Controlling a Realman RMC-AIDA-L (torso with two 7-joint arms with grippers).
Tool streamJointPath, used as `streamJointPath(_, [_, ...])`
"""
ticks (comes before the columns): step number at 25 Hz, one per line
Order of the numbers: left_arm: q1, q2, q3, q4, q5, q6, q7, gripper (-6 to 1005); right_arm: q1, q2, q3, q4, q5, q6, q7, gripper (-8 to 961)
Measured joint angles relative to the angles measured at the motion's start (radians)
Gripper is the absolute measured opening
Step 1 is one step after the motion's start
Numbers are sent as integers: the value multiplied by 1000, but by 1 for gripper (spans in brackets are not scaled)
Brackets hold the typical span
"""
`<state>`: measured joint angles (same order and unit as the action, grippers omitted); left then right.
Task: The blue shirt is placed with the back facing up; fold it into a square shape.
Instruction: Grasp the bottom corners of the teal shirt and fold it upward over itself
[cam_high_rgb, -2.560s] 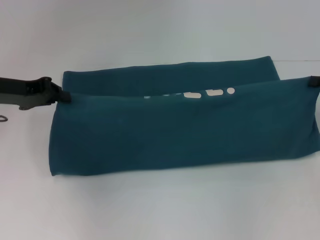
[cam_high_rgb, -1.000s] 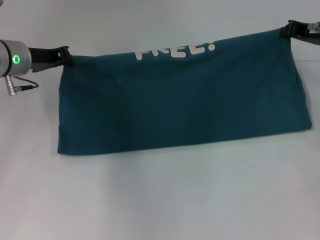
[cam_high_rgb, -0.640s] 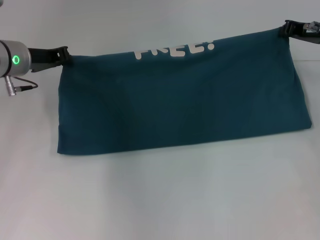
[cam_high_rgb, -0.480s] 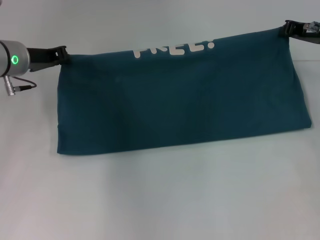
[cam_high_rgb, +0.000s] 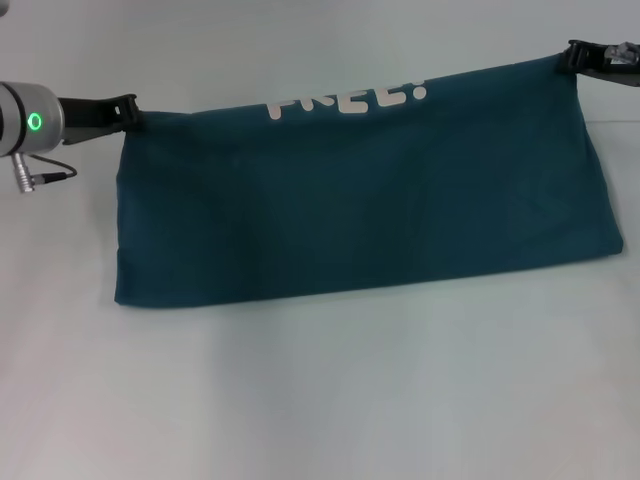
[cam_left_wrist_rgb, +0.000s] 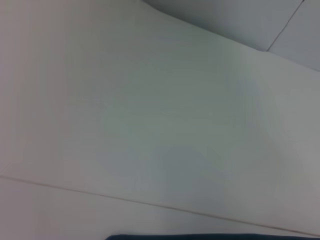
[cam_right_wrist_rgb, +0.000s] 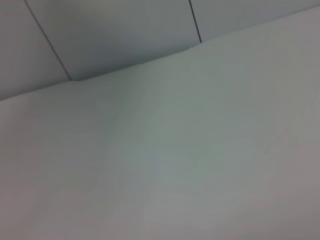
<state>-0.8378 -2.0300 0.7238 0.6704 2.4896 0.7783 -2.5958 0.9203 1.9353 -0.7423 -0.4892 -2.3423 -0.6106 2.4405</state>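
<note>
The left tool (cam_high_rgb: 128, 106) pinches the far left corner of the blue shirt (cam_high_rgb: 360, 200). The shirt, dark teal-blue, lies folded as a wide band across the white desk (cam_high_rgb: 320, 400), its surface smooth. White block lettering (cam_high_rgb: 350, 100), partly cut off, shows along the far edge near the middle. The right tool (cam_high_rgb: 578, 55) grips the far right corner, which sits slightly higher in the head view.
</note>
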Motion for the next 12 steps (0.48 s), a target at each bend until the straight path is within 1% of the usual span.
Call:
streamJointPath(3, [-1, 0, 2, 1, 0, -7, -19, 69, 8, -11, -15, 1, -38, 10, 0, 35])
streamJointPath(8, [0, -3, 1, -2, -4, -37, -43, 70, 53, -42, -17, 27, -127, 39, 55, 35])
streamJointPath(11, [4, -7, -7, 2, -9, -41, -45, 71, 58, -50, -15, 18, -142, 27, 79, 129])
streamJointPath(12, [8, -7, -10, 5, -10, -41, -47, 142, 53, -50, -10, 9, -140, 12, 79, 160])
